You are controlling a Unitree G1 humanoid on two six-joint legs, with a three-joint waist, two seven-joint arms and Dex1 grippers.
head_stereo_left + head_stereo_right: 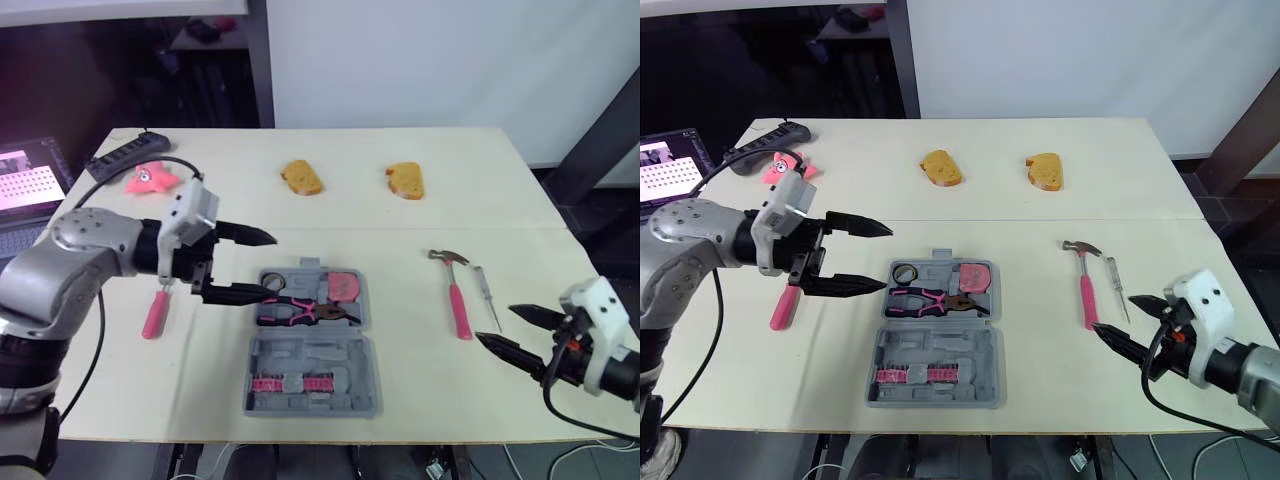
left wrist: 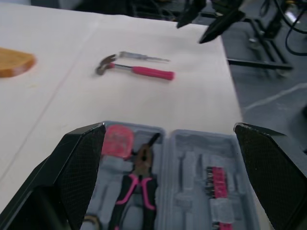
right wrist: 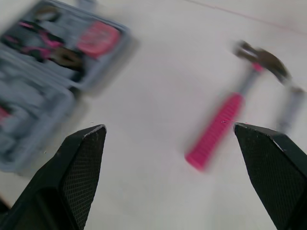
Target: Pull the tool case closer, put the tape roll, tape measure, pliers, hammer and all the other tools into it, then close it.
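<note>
Counter (image 1: 400, 220): pale wood-toned top with a seam across the middle; white wall beyond its far edge.
Tool case (image 1: 310, 352): grey, lying open and flat near the front middle of the counter, both halves facing up.
Tape roll (image 1: 903, 272): small ring in the far-left corner of the case's far half.
Tape measure (image 1: 344, 285): pink-red, seated in the far-right pocket of the same half.
Pliers (image 1: 300, 312): pink-and-black handles, lying across the far half, nose pointing right.
Bit row (image 1: 292, 383): pink strip of small bits in the near half of the case.
Hammer (image 1: 457, 300): pink handle, on the counter to the right of the case and apart from it, head toward the far side.
Thin metal tool (image 1: 487, 293): just beside the hammer on its right; I cannot tell what kind it is.
Pink-handled tool (image 1: 154, 315): on the counter left of the case, partly under my left arm.
Left claw (image 1: 268, 265): spread wide and holding nothing, hovering at the case's far-left corner with the fingers pointing right.
Right claw (image 1: 496, 324): fingers parted and empty, low over the front right of the counter, near the hammer's handle end without touching it.
Bread-shaped pieces (image 1: 302, 177): two, side by side but apart, on the far half of the counter.
Pink starfish toy (image 1: 152, 178): far left.
Power strip (image 1: 125, 153): black, at the far-left corner, behind the toy.
</note>
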